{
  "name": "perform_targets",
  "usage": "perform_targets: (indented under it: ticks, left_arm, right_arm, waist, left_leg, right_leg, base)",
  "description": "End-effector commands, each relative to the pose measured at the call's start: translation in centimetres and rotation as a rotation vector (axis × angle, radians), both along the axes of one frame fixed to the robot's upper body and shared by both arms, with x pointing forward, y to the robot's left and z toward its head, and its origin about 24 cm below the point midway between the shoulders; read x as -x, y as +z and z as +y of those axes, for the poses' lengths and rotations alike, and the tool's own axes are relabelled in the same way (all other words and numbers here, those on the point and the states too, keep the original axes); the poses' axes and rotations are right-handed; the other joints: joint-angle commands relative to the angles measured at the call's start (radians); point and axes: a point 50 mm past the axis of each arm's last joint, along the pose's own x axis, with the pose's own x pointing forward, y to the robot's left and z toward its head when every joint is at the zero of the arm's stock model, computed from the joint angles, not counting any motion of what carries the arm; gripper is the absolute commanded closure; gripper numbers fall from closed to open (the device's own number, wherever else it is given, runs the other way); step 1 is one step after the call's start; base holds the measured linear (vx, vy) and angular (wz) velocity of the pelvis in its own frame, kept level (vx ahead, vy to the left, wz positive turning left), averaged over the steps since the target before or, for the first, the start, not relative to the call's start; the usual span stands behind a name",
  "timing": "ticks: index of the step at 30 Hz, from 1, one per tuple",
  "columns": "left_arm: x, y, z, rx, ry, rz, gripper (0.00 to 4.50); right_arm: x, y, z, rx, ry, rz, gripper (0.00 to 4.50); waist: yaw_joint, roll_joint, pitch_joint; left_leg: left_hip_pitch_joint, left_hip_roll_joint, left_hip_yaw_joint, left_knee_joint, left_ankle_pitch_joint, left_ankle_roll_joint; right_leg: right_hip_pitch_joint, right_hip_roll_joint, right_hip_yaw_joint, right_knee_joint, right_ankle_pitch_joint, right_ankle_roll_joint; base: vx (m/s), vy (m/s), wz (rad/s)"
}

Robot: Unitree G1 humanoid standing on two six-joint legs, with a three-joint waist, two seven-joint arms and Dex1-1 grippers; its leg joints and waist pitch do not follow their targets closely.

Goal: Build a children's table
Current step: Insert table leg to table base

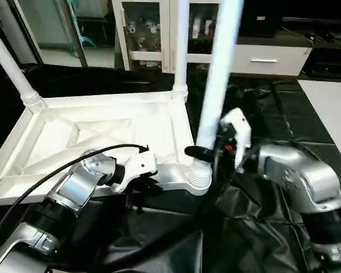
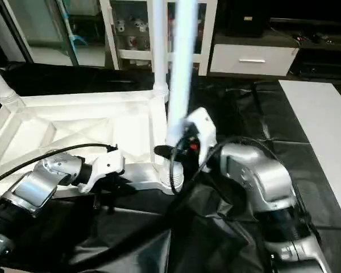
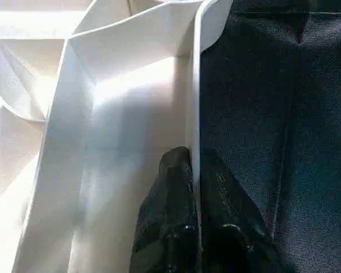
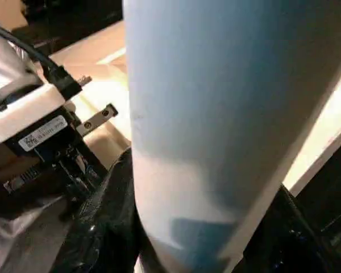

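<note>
Left gripper (image 1: 149, 183) clamped on near rim of upturned white tabletop (image 1: 91, 133), right gripper (image 1: 207, 152) wrapped around upright leg (image 1: 216, 85) at near corner socket (image 1: 199, 177), black-covered surface (image 1: 284, 108) beneath.

The left gripper (image 3: 194, 187) reaches in low from the left, forearm slanting across, its jaws pinched shut on the tabletop rim (image 3: 195, 102). The right gripper (image 1: 207, 149), wrist bent inward, appears to have its jaws closed around a leg (image 1: 216, 79) near its base.
</note>
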Motion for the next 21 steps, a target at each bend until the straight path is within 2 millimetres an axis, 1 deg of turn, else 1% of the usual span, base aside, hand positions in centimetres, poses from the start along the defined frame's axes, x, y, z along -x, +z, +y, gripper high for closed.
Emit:
perform_targets:
  ticks: [1, 5, 7, 10, 11, 12, 17, 18, 19, 21]
  left_arm:
    - [0.3, -0.2, -0.4, 0.054, 0.018, 0.007, 4.5]
    - [0.2, -0.2, -0.3, 0.055, 0.027, -0.001, 4.5]
    - [0.2, -0.2, -0.3, 0.055, 0.03, -0.004, 4.5]
    - [0.1, -0.2, -0.3, 0.054, 0.035, -0.009, 4.5]
    - [0.1, -0.2, -0.3, 0.057, 0.04, -0.017, 4.5]
    - [0.1, -0.2, -0.3, 0.057, 0.04, -0.017, 4.5]
    - [-0.2, -0.2, -0.4, 0.059, 0.056, -0.032, 4.5]
    - [-0.2, -0.2, -0.5, 0.06, 0.058, -0.034, 4.5]
    - [-0.2, -0.2, -0.5, 0.061, 0.059, -0.036, 4.5]
    - [-0.2, -0.2, -0.5, 0.061, 0.061, -0.038, 4.5]
  right_arm:
    - [0.6, -1.8, -0.2, 0.011, -0.015, 0.067, 2.68]
    - [0.9, -1.8, -0.5, -0.052, -0.07, 0.013, 2.68]
    - [1.1, -1.9, -0.6, -0.071, -0.09, -0.004, 2.68]
    - [1.7, -2.3, -0.6, -0.07, -0.099, -0.031, 2.68]
    - [2.3, -2.5, -0.4, -0.071, -0.094, -0.046, 2.68]
    - [2.3, -2.5, -0.4, -0.071, -0.094, -0.046, 2.68]
    - [3.6, -3.4, 0.0, -0.039, -0.081, -0.094, 2.68]
    - [3.8, -3.6, 0.1, -0.038, -0.083, -0.102, 2.68]
    - [4.0, -3.7, 0.1, -0.033, -0.083, -0.111, 2.68]
    - [4.3, -3.8, 0.2, -0.024, -0.079, -0.118, 2.68]
  waist:
    - [0.0, -0.02, -0.055]
    - [-0.001, -0.018, -0.054]
    - [-0.001, -0.017, -0.052]
    - [-0.002, -0.015, -0.052]
    - [-0.003, -0.018, -0.051]
    - [-0.002, -0.017, -0.05]
    - [-0.002, -0.018, -0.049]
    - [-0.002, -0.017, -0.047]
    - [-0.002, -0.017, -0.047]
    - [-0.002, -0.017, -0.047]
  left_leg:
    - [0.008, 0.06, -0.023, -0.083, -0.128, 0.022]
    - [0.009, 0.06, -0.023, -0.085, -0.15, 0.018]
    - [0.008, 0.06, -0.024, -0.087, -0.155, 0.016]
    - [0.01, 0.061, -0.024, -0.088, -0.165, 0.014]
    - [0.009, 0.061, -0.024, -0.089, -0.177, 0.013]
    - [0.009, 0.061, -0.025, -0.09, -0.183, 0.013]
    - [0.009, 0.062, -0.026, -0.093, -0.199, 0.009]
    - [0.01, 0.063, -0.026, -0.094, -0.21, 0.008]
    - [0.01, 0.062, -0.027, -0.095, -0.216, 0.007]
    - [0.009, 0.062, -0.028, -0.096, -0.219, 0.008]
  right_leg:
    - [0.037, -0.077, 0.04, -0.076, -0.156, -0.238]
    - [0.034, -0.078, 0.041, -0.081, -0.198, -0.229]
    - [0.033, -0.077, 0.042, -0.082, -0.202, -0.224]
    - [0.031, -0.076, 0.041, -0.083, -0.206, -0.222]
    - [0.031, -0.076, 0.041, -0.085, -0.22, -0.217]
    - [0.03, -0.077, 0.042, -0.086, -0.23, -0.215]
    - [0.028, -0.078, 0.043, -0.089, -0.266, -0.198]
    - [0.025, -0.078, 0.044, -0.091, -0.281, -0.194]
    - [0.026, -0.078, 0.044, -0.092, -0.292, -0.191]
    - [0.025, -0.078, 0.045, -0.093, -0.294, -0.187]
  base:
    - [0.0, 0.0, 0.0]
    - [0.0, 0.0, 0.0]
    - [0.0, 0.0, 0.0]
    - [0.0, 0.0, 0.0]
    - [0.0, 0.0, 0.0]
    - [0.0, 0.0, 0.0]
    - [0.0, 0.0, 0.0]
    - [0.0, 0.0, 0.0]
    - [0.0, 0.0, 0.0]
    - [0.0, 0.0, 0.0]
